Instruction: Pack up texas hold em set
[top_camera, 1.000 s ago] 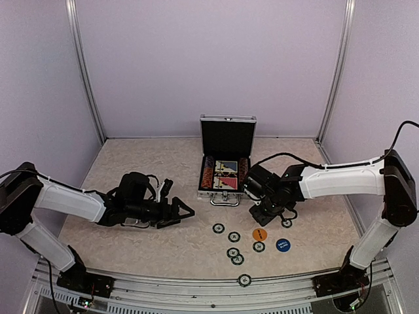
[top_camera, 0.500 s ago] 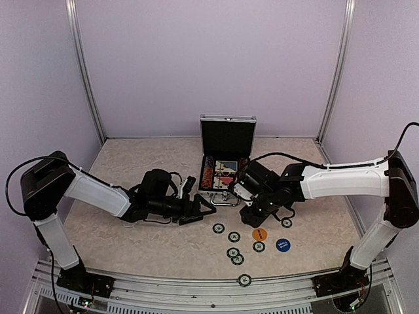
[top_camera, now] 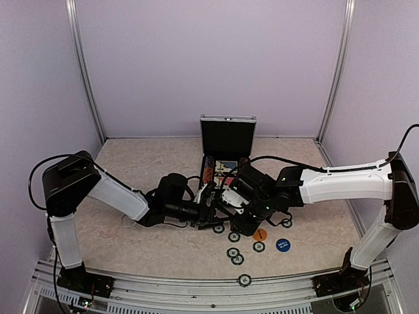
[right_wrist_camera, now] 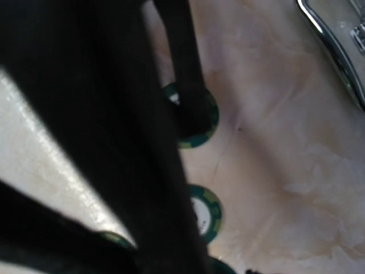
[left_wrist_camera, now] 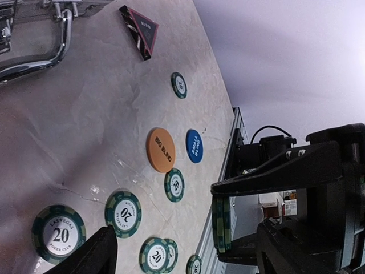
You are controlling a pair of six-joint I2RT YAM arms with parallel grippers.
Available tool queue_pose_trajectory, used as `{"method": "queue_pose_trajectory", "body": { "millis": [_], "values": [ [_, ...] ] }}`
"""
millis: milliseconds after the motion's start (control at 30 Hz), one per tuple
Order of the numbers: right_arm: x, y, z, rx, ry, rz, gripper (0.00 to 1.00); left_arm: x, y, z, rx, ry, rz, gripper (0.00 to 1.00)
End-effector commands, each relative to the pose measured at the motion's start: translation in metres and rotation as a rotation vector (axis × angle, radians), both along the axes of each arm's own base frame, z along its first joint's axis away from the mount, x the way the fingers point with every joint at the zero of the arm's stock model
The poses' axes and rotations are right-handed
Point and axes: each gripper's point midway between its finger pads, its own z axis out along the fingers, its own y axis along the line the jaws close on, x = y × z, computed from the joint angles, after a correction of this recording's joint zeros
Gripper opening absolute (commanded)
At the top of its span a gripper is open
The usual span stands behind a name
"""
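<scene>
Case (top_camera: 227,137) long axis left-right, handle (left_wrist_camera: 34,54) toward frame bottom, chips (top_camera: 234,252) below. Left gripper (left_wrist_camera: 165,211) spread wide by handle; right gripper (top_camera: 239,219), I can't tell.

The left arm (top_camera: 118,195) rises from its base, folds at the shoulder and stretches its white forearm low and rightward toward the middle. Its black wrist (top_camera: 171,196) lies nearly level, and the left gripper (top_camera: 208,212) points right with jaws spread wide; in its own camera the two dark fingers (left_wrist_camera: 285,171) stand well apart. The right arm (top_camera: 340,183) bends at its elbow on the far right and reaches left, forearm nearly level, its end tipped downward. The right gripper (top_camera: 241,221) points down, just beside the left one; in its own camera it shows only as dark blur, so its gap cannot be told
</scene>
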Motion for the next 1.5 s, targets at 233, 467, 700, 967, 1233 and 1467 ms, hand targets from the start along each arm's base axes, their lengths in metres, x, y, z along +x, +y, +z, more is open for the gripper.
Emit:
{"method": "queue_pose_trajectory", "body": {
  "millis": [233, 467, 700, 967, 1233, 1467],
  "values": [
    [-0.011, 0.013, 0.019, 0.057, -0.001, 0.057, 0.21, -0.022, -0.028, 0.017, -0.097, -0.018, -0.122, 0.77],
    [-0.012, 0.013, 0.019, 0.053, -0.003, 0.06, 0.22, -0.029, -0.034, 0.01, -0.088, -0.008, -0.146, 0.7],
    [-0.013, 0.014, 0.019, 0.057, -0.002, 0.067, 0.22, -0.032, -0.038, 0.006, -0.084, 0.001, -0.156, 0.55],
    [-0.014, 0.014, 0.019, 0.055, -0.005, 0.071, 0.22, -0.031, -0.041, 0.001, -0.077, 0.01, -0.158, 0.27],
    [-0.007, 0.008, 0.018, 0.029, -0.032, 0.039, 0.31, -0.025, -0.043, -0.001, -0.046, -0.004, -0.142, 0.0],
    [-0.001, -0.006, 0.043, 0.047, -0.091, -0.019, 0.91, 0.001, -0.044, 0.013, 0.042, -0.097, -0.069, 0.0]
  ]
}}
